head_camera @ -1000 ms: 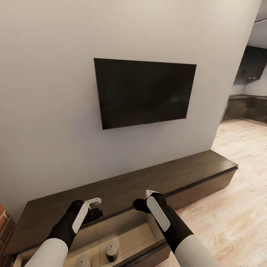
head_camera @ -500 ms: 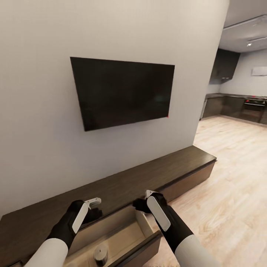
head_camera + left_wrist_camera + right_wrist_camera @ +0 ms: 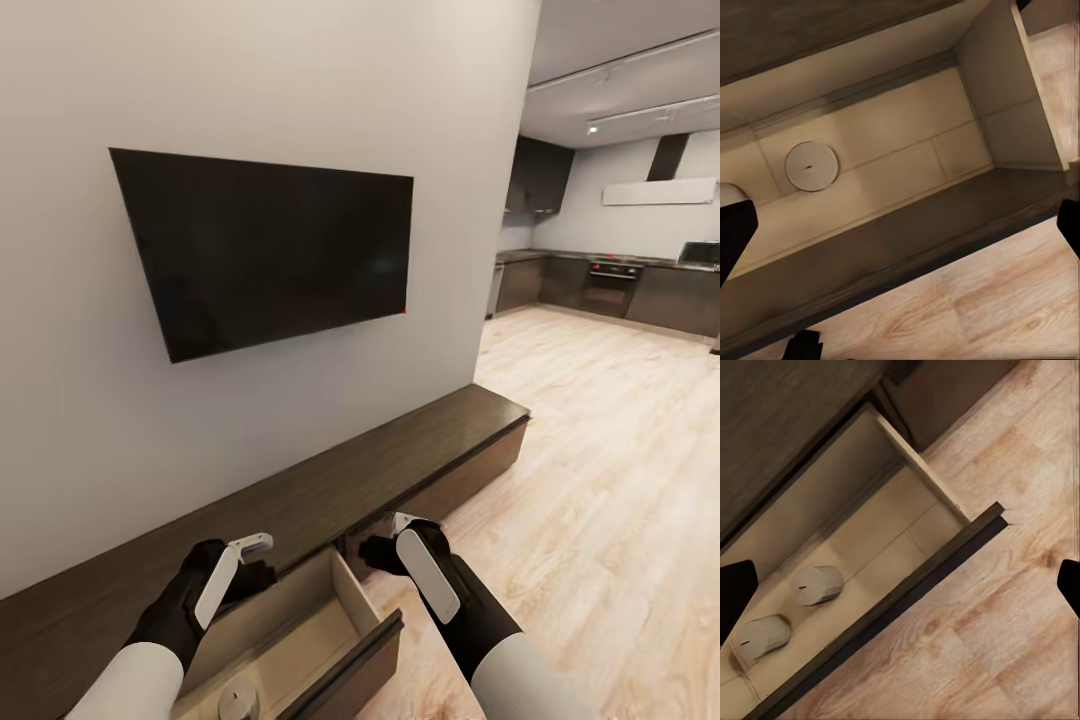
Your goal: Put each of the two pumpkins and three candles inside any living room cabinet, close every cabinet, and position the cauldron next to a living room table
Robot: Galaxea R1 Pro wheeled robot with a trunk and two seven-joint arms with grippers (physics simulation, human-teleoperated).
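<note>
Candles (image 3: 817, 584) sit two deep in the cabinet (image 3: 420, 455) drawer (image 3: 300, 625), which is not yet shut; left gripper (image 3: 262, 560) and right gripper (image 3: 385, 540) both hover spread and empty, pumpkins, cauldron pending

I count two stubby beige candles (image 3: 817, 584) (image 3: 763, 636) in one open pale-wood drawer (image 3: 916, 480), one long dark-brown cabinet (image 3: 400, 460), one black wall television (image 3: 270, 245).

The cabinet (image 3: 380, 470) ran along the wall, lower half of the head view, its drawer (image 3: 300, 630) pulled open at bottom center. Two candles (image 3: 817, 584) (image 3: 761, 636) sat on the drawer's pale floor.
</note>
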